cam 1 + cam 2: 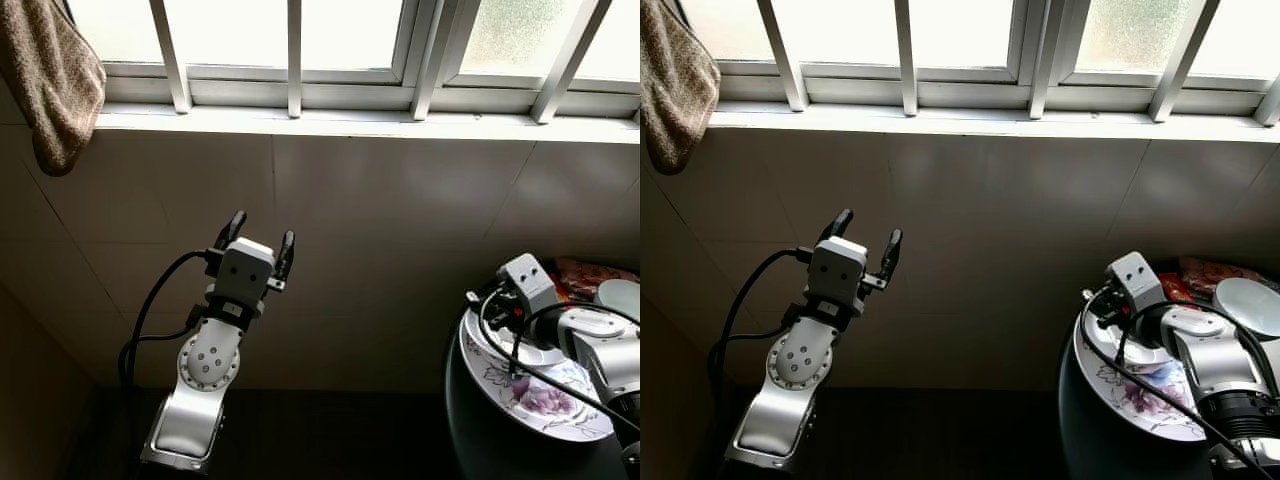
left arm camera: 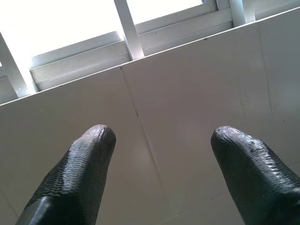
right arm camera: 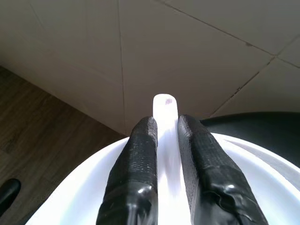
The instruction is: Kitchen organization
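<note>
Gripped between the right claw [image 3: 166, 140]'s narrowed fingers, a white spoon handle [image 3: 165, 107] rests over the floral plate [image 1: 545, 400] at lower right (glazed, stiff, slippery, probably breakable; best held mid-handle), while the left claw [image 1: 258, 246] hovers wide and empty toward the tiled wall [image 1: 400, 220].

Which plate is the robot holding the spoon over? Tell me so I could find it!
Look below the barred window, down at the round dark table in the right corner. The plate lies flat there, under the right gripper. It is white with purple flowers, unlike the plain pale dish behind it.
</note>
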Motion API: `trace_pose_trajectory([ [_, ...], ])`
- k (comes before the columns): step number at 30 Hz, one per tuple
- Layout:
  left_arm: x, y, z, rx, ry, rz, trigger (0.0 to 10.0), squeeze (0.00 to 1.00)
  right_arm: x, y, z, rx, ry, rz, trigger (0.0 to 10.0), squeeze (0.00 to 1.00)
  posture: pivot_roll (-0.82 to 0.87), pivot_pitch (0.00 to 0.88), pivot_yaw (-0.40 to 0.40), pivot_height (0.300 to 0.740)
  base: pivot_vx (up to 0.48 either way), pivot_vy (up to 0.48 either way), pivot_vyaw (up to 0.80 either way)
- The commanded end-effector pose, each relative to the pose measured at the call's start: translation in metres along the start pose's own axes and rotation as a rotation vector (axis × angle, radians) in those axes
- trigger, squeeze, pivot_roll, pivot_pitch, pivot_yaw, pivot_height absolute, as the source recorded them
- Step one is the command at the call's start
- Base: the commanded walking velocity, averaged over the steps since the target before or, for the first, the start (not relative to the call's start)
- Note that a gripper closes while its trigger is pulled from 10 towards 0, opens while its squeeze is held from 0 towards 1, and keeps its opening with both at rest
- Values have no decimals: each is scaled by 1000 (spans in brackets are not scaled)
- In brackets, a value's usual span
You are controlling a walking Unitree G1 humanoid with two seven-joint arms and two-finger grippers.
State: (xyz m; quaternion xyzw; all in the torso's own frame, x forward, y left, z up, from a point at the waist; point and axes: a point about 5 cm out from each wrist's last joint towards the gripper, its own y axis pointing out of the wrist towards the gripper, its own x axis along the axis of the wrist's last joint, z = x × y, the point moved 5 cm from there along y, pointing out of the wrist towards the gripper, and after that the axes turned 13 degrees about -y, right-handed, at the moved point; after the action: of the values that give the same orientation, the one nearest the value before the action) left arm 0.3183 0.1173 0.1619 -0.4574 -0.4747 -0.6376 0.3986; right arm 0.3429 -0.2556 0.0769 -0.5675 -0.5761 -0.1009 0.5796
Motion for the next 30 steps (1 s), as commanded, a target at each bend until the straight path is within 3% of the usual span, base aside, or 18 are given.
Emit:
trace_pose_trajectory([
  [1,0,1,-2,-2,4,1,10000,0,12,-1,-5,-29,-6,-47,0,0,39,0,-49,740,0,0,0],
  [9,0,0,-1,3,5,2,10000,0,44,-6,-18,-132,-21,-179,0,0,39,0,-52,740,0,0,0],
  [14,0,0,0,6,6,3,10000,0,75,-13,-17,-181,-74,-263,0,0,36,0,-52,740,0,0,0],
  [19,-1,0,0,5,5,5,10000,0,106,-23,-15,-337,-257,-312,0,0,31,0,-52,740,0,0,0],
  [22,0,0,0,7,5,5,10000,0,116,-26,-12,-404,-292,-344,0,0,32,0,-52,740,0,0,0],
  [27,0,0,1,11,6,2,10000,0,132,-27,7,-478,-276,-438,0,0,37,0,-51,740,0,0,0],
  [30,1,0,3,16,7,1,10000,0,142,-28,28,-517,-304,-497,0,0,36,0,-51,740,0,0,292],
])
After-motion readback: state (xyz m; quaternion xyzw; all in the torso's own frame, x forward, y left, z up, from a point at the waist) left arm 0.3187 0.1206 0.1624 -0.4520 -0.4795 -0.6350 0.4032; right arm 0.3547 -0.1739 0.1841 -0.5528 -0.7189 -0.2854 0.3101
